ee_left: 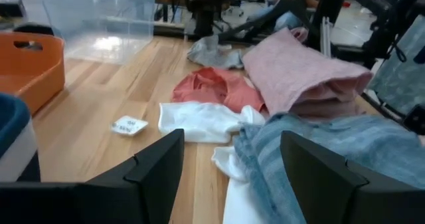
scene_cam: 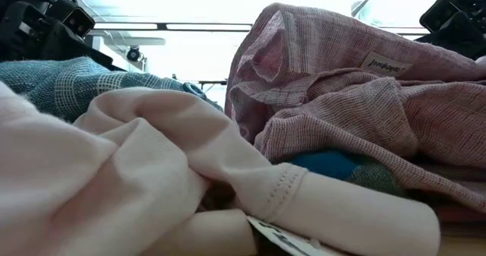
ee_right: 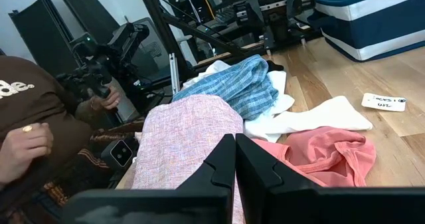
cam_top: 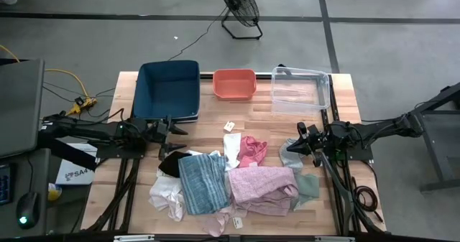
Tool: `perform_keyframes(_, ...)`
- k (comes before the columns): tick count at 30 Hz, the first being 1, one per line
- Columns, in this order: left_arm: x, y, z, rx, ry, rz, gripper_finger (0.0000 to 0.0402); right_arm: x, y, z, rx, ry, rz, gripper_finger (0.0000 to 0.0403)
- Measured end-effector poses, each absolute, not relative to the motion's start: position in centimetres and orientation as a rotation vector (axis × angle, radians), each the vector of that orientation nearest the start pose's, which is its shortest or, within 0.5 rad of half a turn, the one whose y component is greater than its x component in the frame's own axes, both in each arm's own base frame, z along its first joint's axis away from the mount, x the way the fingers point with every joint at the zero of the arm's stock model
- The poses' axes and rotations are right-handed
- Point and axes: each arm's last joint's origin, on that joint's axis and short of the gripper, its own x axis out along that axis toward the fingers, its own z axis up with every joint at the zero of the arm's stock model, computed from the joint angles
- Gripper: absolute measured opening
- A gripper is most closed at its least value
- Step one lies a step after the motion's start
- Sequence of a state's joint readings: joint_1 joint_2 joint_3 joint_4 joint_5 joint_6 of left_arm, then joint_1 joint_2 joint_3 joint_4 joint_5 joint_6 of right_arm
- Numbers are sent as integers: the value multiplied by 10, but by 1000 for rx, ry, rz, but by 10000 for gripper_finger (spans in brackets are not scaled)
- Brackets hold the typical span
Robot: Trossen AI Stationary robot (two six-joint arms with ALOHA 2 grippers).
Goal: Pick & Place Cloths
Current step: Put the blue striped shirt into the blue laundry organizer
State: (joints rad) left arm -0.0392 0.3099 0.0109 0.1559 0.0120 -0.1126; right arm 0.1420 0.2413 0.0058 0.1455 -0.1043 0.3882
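Observation:
The cloths lie in a loose heap on the table's near half. It holds a teal-blue striped piece (cam_top: 202,182), a pink woven one (cam_top: 263,184), a coral-pink one (cam_top: 252,149), white (cam_top: 231,149), black (cam_top: 171,164), grey (cam_top: 290,154) and sage green (cam_top: 308,188). My left gripper (cam_top: 175,131) hovers open at the heap's far left corner; its wrist view looks over the white cloth (ee_left: 199,121) and the striped one (ee_left: 319,151). My right gripper (cam_top: 300,137) is shut, high above the grey cloth at the heap's right side, and I see nothing between its fingers (ee_right: 236,147).
A blue bin (cam_top: 167,90), an orange bin (cam_top: 234,84) and a clear bin (cam_top: 300,90) stand in a row along the far edge. A small paper tag (cam_top: 229,126) lies on bare wood between the bins and the heap. A seated person (ee_right: 26,137) shows beyond the near edge.

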Motion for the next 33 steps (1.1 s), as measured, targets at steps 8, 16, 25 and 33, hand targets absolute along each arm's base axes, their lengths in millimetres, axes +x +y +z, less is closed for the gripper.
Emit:
perform_keyframes(8,117,-5,179,-123,64,-47,243,110,19,159,385,137,225,3)
perform_keyframes(16,120,-7,192,-89,50,-98,243,110,19,159,384,137,226,3)
perform_keyframes(25,132,-7,200,-107,117,-96,243,110,19,159,385,137,228,3)
perform_keyframes(33,148,-9,215,-192,219,-144,243,110,19,159,385,137,228,3)
